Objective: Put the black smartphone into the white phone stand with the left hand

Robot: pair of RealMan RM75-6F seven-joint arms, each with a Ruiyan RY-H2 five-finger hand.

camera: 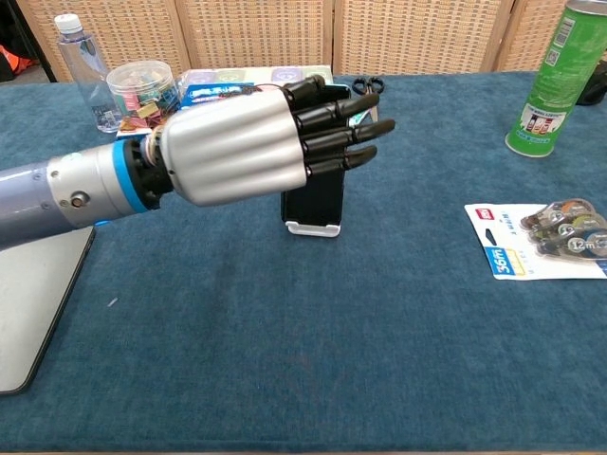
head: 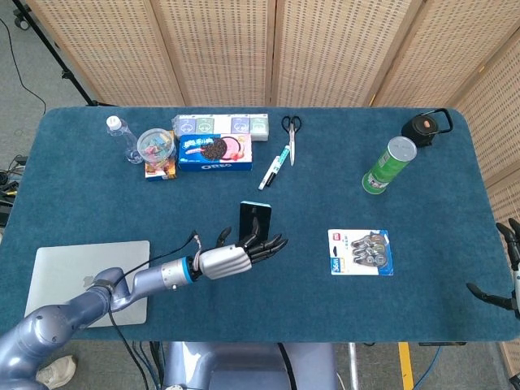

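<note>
- Left robot hand (camera: 248,144): silver-shelled back with black fingers (camera: 332,128), held above the worktop in front of the stand. The fingers are extended and slightly fanned, and nothing lies between them. In the head view the same hand (head: 230,258) sits just on the near side of the stand, apart from it.
- Black slab-shaped smartphone (head: 255,220): upright in the stand, leaning slightly back, its lower edge in the cradle. In the chest view only its lower half (camera: 316,197) shows below the fingers. By the look of it, the placement is made.
- White plastic phone stand (camera: 314,228): only the front lip shows plainly, resting on the blue felt worktop (camera: 379,332).
- Handling, as a judgement: the smartphone is stiff, smooth-faced and likely slippery, with a fragile glass front. The two long edges are the sound place to take hold, not the faces. The stand seems light, so a sideways nudge could tip both.
- Behind the stand: a blue box of sandwich biscuits (head: 214,152), a clear tub of coloured clips (head: 156,144), a small clear water bottle (head: 120,133), black-handled scissors (head: 291,132) and a white marker pen (head: 275,167).
- Right of the stand: a carded blister pack (head: 360,252), and further back a green cylindrical crisp can (head: 388,165).
- Left of the stand, at the near edge: a closed silver laptop (head: 77,280).
- Right robot hand (head: 508,276): only dark finger parts show at the far right frame edge. It is open and empty.
</note>
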